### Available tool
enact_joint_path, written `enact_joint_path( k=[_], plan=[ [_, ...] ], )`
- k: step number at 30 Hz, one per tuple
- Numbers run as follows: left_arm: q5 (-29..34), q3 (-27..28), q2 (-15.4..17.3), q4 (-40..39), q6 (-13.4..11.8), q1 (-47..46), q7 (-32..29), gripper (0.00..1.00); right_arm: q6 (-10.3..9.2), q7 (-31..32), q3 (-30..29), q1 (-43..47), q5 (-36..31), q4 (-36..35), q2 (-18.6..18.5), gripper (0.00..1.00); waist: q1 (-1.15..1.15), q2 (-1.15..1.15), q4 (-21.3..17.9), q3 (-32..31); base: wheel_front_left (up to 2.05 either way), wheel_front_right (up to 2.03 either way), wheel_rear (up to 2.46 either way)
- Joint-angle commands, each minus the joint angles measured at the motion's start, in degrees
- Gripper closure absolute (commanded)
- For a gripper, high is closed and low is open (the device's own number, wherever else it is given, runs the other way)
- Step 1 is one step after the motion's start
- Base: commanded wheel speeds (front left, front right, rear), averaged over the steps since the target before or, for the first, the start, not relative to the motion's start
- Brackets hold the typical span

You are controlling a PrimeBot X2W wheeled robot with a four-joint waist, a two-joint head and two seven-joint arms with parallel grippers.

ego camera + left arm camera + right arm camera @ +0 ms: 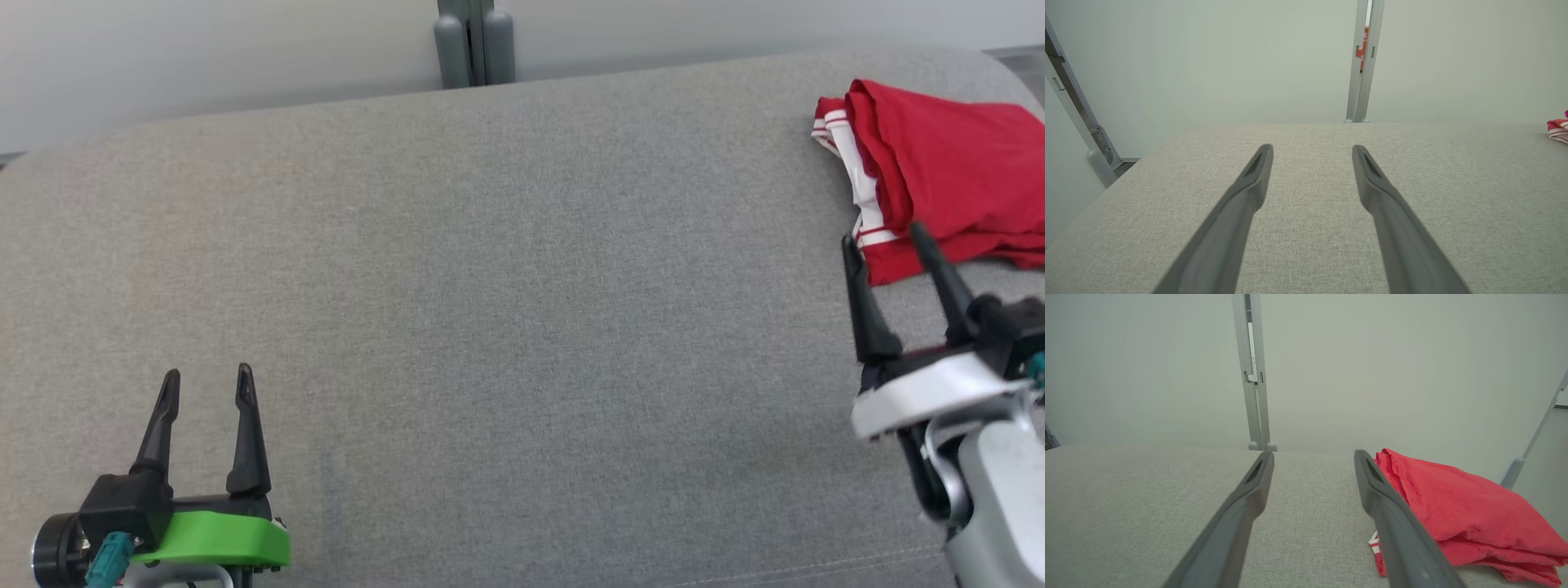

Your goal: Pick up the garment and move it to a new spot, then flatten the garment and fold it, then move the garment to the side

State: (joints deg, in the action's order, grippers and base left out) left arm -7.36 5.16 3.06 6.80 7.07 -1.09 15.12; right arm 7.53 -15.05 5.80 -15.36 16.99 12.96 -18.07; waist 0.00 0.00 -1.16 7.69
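i have the garment [947,175] at the far right of the grey surface [490,286], a red piece with white striped trim, lying in a loose stack of layers rather than spread flat. it looks folded and parked to the side, so i judge the task is at or near its end, though i cannot confirm that from this alone.

my right gripper [890,241] sits just in front of the garment's near edge, its fingers [865,310] spread wide and holding nothing. in the right wrist view the red cloth [1461,510] lies just beside the right-hand finger [1392,514], with bare grey showing between the two fingers, so there is no grip on it. whether a fingertip touches the cloth i cannot tell.

my left gripper [208,384] is well apart at the lower left, over bare fabric, fingers [1241,204] wide apart and empty. i read that as a rest pose that keeps the middle open.

if more is needed, the right arm is the one placed to reach the cloth; the risk i see is snagging a loose top layer.
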Motion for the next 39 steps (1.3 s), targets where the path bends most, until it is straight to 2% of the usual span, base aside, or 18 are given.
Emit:
enact_joint_path(
  k=[1,8,19,39],
  plan=[
    [0.0,-0.09,0.04,0.41,0.06,1.01,-0.01,0.0,-0.08,-0.14,-0.44,2.38,-0.32,-0.85,1.08,0.0,0.0,0.0,1.66,-2.85,0.0,0.0,0.0],
    [0.41,-0.44,0.04,1.79,0.29,1.78,-0.01,0.0,-0.08,-0.14,-1.29,10.42,-1.34,-4.57,5.66,0.0,0.0,0.0,3.03,-5.29,0.0,0.0,0.0],
    [0.35,-0.59,0.02,3.74,0.36,2.69,-0.01,0.0,-0.08,-0.14,-1.99,15.99,-3.59,-6.59,9.76,0.0,0.0,0.0,4.25,-7.77,0.0,0.0,0.0],
    [0.36,0.27,0.04,4.56,0.43,2.1,-0.01,0.0,-0.08,-0.15,-2.54,16.9,-4.65,-5.65,11.57,0.0,0.0,0.0,4.22,-8.19,0.0,0.0,0.0]
  ],
)
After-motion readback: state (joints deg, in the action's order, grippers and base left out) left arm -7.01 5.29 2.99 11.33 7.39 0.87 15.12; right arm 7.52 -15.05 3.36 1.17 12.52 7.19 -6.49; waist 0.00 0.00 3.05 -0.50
